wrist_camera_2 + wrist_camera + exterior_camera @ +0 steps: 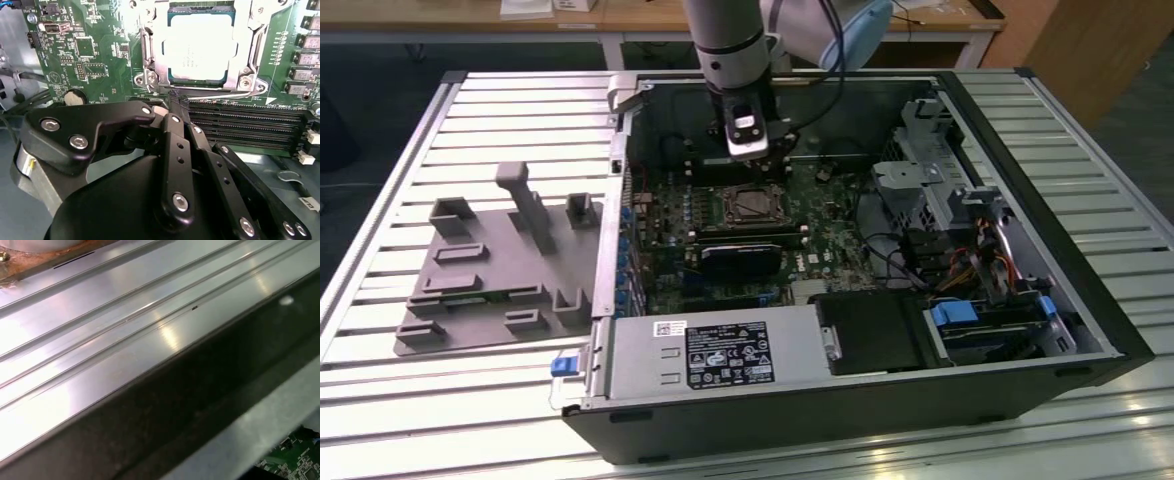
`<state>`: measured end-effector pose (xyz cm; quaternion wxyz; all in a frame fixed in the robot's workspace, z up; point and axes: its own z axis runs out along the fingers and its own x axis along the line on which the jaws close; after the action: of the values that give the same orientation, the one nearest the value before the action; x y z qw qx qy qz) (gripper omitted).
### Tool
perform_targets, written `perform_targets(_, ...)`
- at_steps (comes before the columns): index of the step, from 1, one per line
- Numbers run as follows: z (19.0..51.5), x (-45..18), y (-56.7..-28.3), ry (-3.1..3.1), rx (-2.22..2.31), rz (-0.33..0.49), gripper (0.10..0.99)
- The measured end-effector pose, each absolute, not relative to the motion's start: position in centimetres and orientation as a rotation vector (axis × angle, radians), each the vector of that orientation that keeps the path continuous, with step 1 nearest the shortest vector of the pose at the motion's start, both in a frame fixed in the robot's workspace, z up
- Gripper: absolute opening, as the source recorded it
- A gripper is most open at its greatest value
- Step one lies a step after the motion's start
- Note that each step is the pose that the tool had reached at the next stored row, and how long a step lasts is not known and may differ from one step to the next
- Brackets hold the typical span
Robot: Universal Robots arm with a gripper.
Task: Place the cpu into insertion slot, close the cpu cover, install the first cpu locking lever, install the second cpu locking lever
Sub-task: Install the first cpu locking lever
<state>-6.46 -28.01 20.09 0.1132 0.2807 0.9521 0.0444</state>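
In the second wrist view the cpu (200, 47), a square chip with a silver-grey top, lies flat in the insertion slot (146, 79). The silvery cpu cover (151, 47) is folded down around it, and the chip shows through its window. A thin wire locking lever (225, 93) runs along the socket edge nearest the gripper. My gripper (176, 101) has its black fingers together, shut on nothing I can see, with the tips right at that lever's end. In the exterior view the gripper (758, 170) hangs just behind the insertion slot (750, 205) inside the open case.
Long black memory slots (240, 125) lie between the gripper and the socket. A black fan card (740, 262) and a power supply (714, 355) sit nearer the case front, and drive bays with cables (987, 270) are on the exterior view's right. A grey fixture (494, 270) rests on the slatted table (100, 340).
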Motion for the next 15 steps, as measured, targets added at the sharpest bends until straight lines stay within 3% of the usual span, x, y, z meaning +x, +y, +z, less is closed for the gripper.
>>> perform_targets(15, 19.67, -6.46, -28.01, 2.776, 0.87, 0.118, 0.102)
